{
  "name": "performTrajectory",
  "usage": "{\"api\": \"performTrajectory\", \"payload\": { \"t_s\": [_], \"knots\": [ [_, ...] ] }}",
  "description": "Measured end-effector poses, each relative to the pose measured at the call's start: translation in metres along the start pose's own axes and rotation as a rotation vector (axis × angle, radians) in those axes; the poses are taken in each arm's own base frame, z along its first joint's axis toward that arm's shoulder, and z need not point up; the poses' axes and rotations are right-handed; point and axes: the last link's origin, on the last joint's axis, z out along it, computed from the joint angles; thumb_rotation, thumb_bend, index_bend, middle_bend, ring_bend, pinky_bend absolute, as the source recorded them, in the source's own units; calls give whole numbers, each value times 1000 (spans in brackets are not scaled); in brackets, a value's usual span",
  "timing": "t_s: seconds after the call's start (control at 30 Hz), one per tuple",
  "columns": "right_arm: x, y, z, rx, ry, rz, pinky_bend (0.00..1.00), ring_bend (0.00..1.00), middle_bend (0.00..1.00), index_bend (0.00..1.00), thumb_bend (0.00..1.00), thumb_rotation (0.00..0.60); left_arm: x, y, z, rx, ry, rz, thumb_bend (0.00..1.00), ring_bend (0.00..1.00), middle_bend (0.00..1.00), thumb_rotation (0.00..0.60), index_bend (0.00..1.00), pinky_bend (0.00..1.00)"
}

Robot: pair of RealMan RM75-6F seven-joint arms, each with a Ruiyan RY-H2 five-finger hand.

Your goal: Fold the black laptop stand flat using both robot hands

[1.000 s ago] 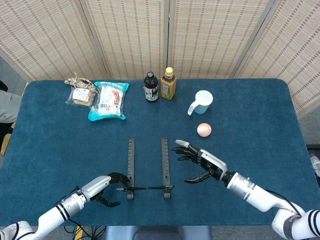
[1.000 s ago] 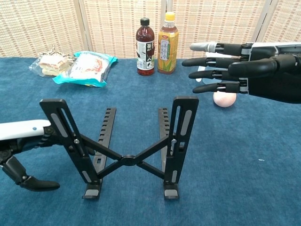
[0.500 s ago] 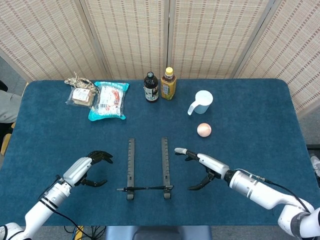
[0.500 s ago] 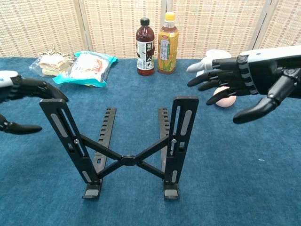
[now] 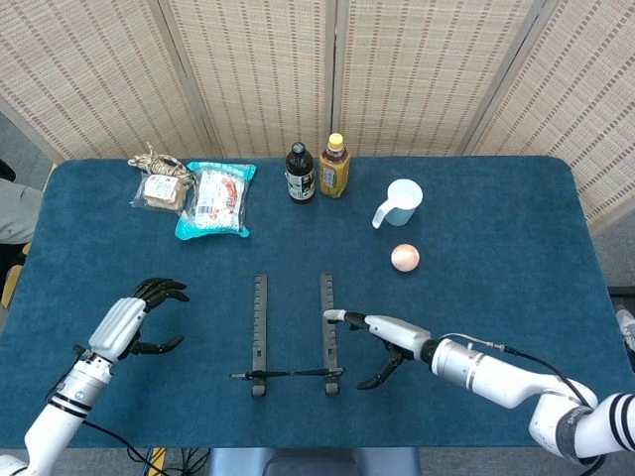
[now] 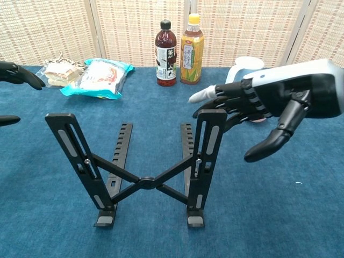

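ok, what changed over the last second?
The left hand let go of the laptop stand at its left upright and pulled away to the left, fingers now apart, holding nothing. The right hand moved in toward the right upright, open, fingers reaching at its top. The stand stayed upright and unfolded; bottles, cup and snack bags unmoved.

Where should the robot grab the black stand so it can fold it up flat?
Probably by the tops of the laptop stand's two raised arms, which stick up free. The right hand takes the right arm from the right, where it already is. The left hand comes from the left. Both push inward, since the crossed bars hinge in the middle.
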Motion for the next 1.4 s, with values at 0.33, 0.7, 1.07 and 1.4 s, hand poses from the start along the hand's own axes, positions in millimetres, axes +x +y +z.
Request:
{"api": "performTrajectory", "payload": {
  "t_s": [0.33,0.7,1.07,1.4],
  "knots": [
    [-10,-11,27,54,23,66,132,0,95,0,0,600,7,-4,-6,9,59,50,218,111,192,600,287,60],
    [-8,-6,47,59,236,38,67,0,95,0,0,600,15,-9,-6,20,95,96,218,111,192,600,287,61],
    [14,-2,45,43,538,23,0,0,89,0,0,600,27,-12,4,18,109,182,218,111,189,600,286,61],
    [17,-20,22,129,598,-312,0,0,88,0,0,600,33,-20,37,-16,51,359,218,111,179,600,270,59]
  ]
}}
